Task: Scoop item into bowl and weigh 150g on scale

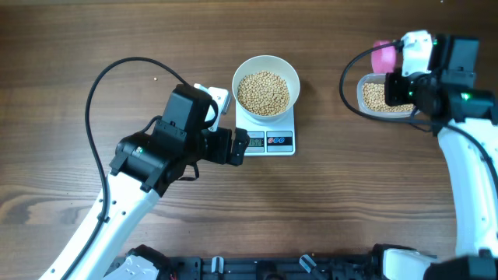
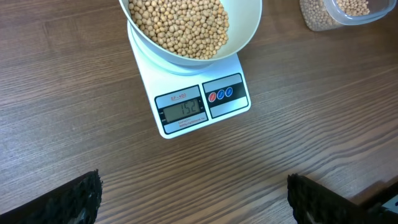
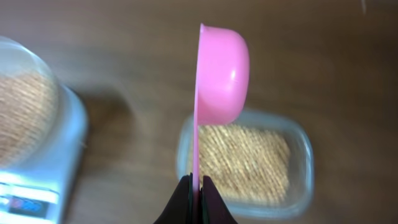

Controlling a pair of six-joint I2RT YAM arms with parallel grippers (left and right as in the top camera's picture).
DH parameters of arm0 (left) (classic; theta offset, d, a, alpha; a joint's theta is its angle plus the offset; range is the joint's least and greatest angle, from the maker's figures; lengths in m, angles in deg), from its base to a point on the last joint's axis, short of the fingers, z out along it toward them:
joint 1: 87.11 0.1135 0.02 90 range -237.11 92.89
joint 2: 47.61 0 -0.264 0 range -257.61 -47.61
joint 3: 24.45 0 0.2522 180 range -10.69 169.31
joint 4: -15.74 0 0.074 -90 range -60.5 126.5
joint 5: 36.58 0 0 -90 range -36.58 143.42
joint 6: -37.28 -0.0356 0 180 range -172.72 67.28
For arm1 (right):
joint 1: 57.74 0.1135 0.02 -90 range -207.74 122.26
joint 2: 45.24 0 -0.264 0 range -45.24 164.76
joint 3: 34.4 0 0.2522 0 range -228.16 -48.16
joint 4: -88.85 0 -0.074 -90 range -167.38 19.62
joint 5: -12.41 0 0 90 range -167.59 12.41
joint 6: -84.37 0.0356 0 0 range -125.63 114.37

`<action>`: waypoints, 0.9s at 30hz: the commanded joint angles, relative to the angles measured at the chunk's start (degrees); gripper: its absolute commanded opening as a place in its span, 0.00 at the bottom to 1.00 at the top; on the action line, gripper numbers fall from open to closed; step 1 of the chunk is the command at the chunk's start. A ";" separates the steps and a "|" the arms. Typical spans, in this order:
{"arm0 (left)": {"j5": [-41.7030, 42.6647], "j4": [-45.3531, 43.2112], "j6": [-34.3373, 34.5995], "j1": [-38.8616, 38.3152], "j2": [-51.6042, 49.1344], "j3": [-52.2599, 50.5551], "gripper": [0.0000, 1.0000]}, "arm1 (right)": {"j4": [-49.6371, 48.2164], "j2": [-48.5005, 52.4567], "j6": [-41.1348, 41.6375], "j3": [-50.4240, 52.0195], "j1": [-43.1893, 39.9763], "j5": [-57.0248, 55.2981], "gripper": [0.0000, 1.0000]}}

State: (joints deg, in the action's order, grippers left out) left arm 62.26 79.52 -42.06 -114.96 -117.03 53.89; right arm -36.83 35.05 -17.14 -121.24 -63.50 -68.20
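Observation:
The white bowl (image 1: 266,68) stands on the small white scale (image 1: 268,141), filled with tan beans (image 1: 263,92). In the left wrist view the bowl (image 2: 249,31) and its beans (image 2: 180,25) sit at the top, and the scale's display (image 2: 181,109) reads 152. My left gripper (image 2: 194,202) is open over bare wood just in front of the scale, with nothing between its fingers (image 2: 74,202). My right gripper (image 3: 196,186) is shut on the thin handle of a pink scoop (image 3: 221,74). The scoop is turned on its side above a clear tub of beans (image 3: 249,162).
The clear tub (image 1: 381,96) sits at the far right of the wooden table (image 1: 327,210), well apart from the scale. A black cable (image 1: 97,85) loops over the table behind my left arm. Another cable (image 1: 346,85) curves left of the tub.

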 commanded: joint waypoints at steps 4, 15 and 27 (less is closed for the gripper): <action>0.50 -0.11 0.11 -0.31 -0.13 0.26 1.00 | -9.46 -2.73 8.96 -0.85 0.35 34.25 0.04; 0.50 -0.11 0.11 -0.31 -0.13 0.26 1.00 | -11.41 0.42 2.45 -0.83 17.64 18.27 0.04; 0.50 -0.11 0.11 -0.31 -0.13 0.26 1.00 | -12.85 11.50 2.49 -0.79 23.10 13.70 0.04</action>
State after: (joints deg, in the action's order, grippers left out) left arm 62.24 79.54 -42.06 -114.96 -117.03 53.89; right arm -49.42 44.60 -13.46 -121.39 -41.23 -50.76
